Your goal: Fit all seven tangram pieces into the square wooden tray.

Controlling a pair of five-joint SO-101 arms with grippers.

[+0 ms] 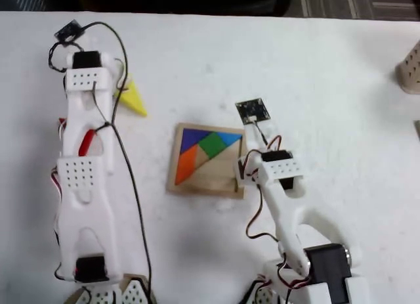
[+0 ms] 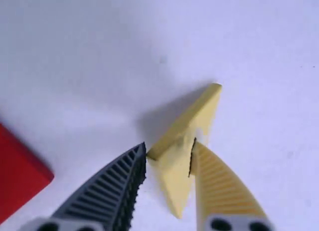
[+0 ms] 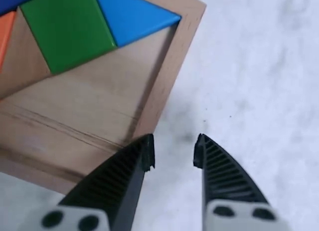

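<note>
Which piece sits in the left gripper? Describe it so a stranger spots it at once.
From the square wooden tray, look across to the left arm. The left gripper is shut on a yellow triangle. It is the only yellow piece: the red piece beside it differs in colour, and the tray's pieces are blue, green and orange.

Robotics workbench, lab-type setup.
White table (image 1: 315, 67); two white plastic arms (image 1: 84, 179) (image 1: 287, 209), exposed wiring (image 1: 133, 186); bare circuit boards (image 1: 252, 111) (image 1: 68, 31) lying out.
</note>
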